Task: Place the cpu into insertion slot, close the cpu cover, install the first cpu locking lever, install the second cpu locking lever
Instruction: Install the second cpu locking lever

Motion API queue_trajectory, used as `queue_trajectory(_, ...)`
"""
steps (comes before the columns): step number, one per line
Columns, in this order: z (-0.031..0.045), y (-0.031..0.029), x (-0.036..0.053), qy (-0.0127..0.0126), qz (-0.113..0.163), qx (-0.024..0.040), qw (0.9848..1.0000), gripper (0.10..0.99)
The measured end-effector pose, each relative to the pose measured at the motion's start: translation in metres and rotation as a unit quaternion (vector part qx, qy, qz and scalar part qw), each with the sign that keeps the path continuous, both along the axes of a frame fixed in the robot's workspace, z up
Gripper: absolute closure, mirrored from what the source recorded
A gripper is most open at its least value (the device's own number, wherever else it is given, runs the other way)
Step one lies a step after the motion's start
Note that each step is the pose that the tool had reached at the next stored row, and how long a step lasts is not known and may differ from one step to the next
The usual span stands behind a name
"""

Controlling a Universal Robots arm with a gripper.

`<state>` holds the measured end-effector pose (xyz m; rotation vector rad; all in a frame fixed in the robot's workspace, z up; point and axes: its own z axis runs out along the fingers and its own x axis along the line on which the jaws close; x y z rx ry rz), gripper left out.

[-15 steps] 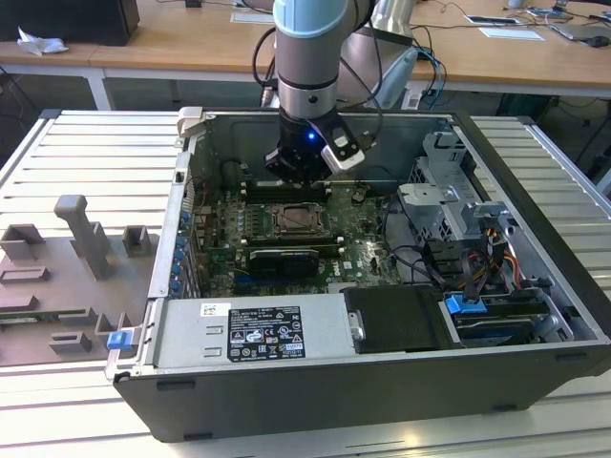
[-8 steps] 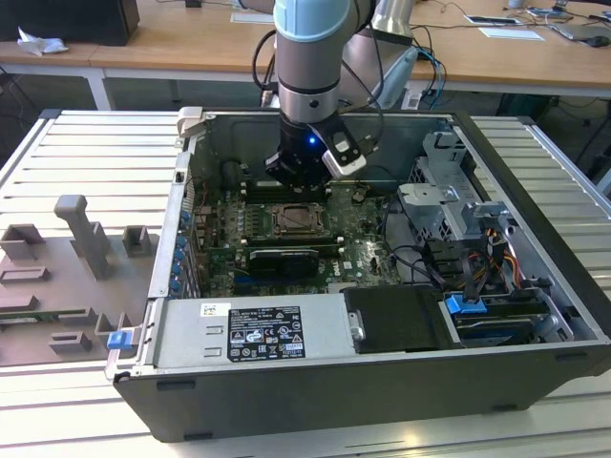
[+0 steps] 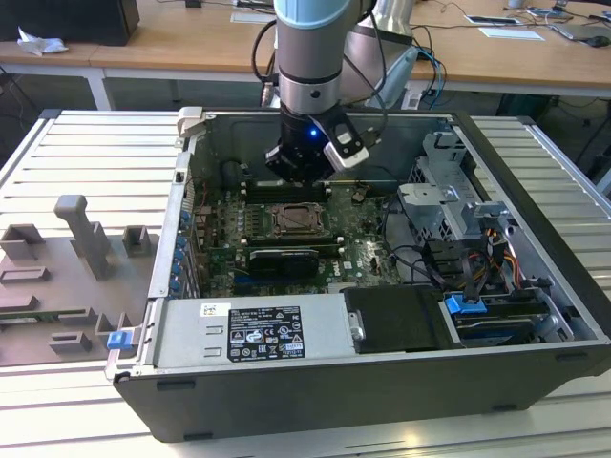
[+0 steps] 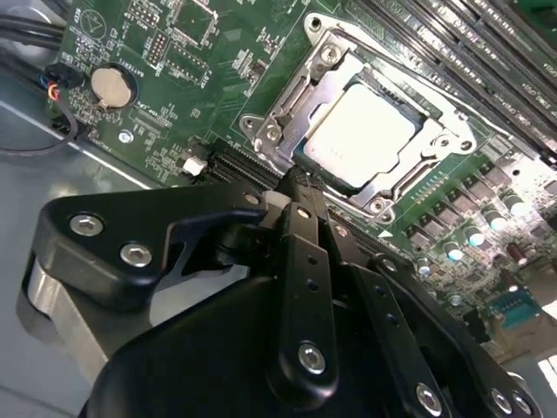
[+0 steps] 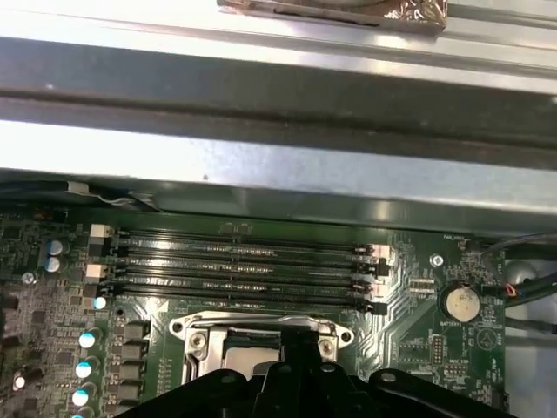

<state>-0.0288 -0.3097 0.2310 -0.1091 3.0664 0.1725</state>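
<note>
The cpu [image 4: 361, 131] lies flat in the insertion slot [image 3: 291, 221], pale silver top up. The cpu cover [image 4: 289, 111], a silvery frame, lies down around it with the chip showing through its window. In the second wrist view my gripper [image 4: 300, 185] hangs just above the socket's edge, on the side nearest the wrist. Its black fingers are shut together with nothing between them. The first wrist view has the gripper [image 5: 300, 344] over the cover's rim [image 5: 200, 335]. In the exterior view the gripper [image 3: 298, 181] stands over the motherboard, just behind the socket.
Long black memory slots [image 5: 244, 266] run beside the socket toward the case wall [image 5: 261, 157]. A coin battery [image 4: 115, 85] sits on the board. The power supply [image 3: 253, 329], a drive cage [image 3: 449, 205] and loose cables [image 3: 449, 258] crowd the case. A grey fixture tray [image 3: 67, 277] lies outside.
</note>
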Motion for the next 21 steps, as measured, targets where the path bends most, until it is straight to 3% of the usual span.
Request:
queue_trajectory(4, 0.0001, -0.0067, -0.0001, 0.0001, 0.0, 0.0, 1.0, 0.98)
queue_trajectory(9, 0.0003, -0.0198, -0.0003, 0.0, 0.0, 0.0, 1.0, 0.98)
queue_trajectory(14, 0.0132, -0.0205, -0.0003, 0.0001, 0.0, 0.0001, 1.0, 0.98)
queue_trajectory(16, 0.0133, -0.0214, -0.0002, 0.0002, 0.0, 0.0, 1.0, 0.98)
queue_trajectory(19, 0.0131, -0.0275, -0.0003, 0.0005, 0.0, 0.0, 1.0, 0.98)
queue_trajectory(20, 0.013, -0.0286, -0.0002, 0.0031, 0.0, 0.0001, 1.0, 0.98)
queue_trajectory(21, 0.0129, -0.0291, -0.0002, 0.0088, 0.0, 0.0001, 1.0, 0.98)
